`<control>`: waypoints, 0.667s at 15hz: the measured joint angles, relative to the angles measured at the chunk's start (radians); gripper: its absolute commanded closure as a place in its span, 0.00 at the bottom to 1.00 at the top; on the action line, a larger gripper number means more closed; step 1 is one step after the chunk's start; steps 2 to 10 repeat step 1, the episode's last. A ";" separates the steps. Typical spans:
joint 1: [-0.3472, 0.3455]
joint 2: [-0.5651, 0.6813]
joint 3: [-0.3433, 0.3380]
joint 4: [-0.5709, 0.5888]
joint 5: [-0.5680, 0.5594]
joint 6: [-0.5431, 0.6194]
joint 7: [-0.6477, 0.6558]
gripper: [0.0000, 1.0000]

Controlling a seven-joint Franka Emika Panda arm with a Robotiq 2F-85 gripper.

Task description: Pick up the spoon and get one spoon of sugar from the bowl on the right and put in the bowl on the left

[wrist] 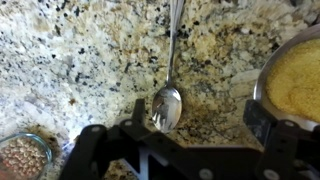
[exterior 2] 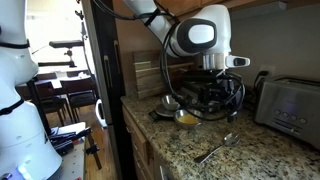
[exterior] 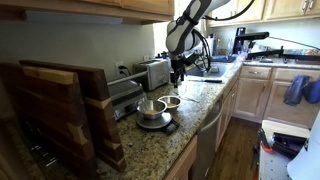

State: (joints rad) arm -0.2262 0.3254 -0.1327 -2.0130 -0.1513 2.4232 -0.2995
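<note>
**A:** While the gripper (wrist: 198,118) hangs over the granite counter (wrist: 70,60), where does the spoon (wrist: 167,104) lie from it?

**B:** Just beneath and slightly ahead. In the wrist view its bowl end sits between the two fingers, nearer the one at picture-left, and touches neither as far as I can tell. The jaws stand wide apart, holding nothing.

**A:** And its long axis?

**B:** It runs nearly straight up the picture. The handle points away from the wrist and the bowl end toward it. That axis crosses the fingers' closing line at roughly a right angle, which I judge suits a pinch.

**A:** So the coming move?

**B:** Probably forward along the handle, then down. The bowl of yellow grains (wrist: 263,75) lies near at picture-right, so keep clear of it.
</note>
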 measured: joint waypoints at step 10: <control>0.004 -0.011 0.000 -0.007 -0.001 -0.011 -0.006 0.00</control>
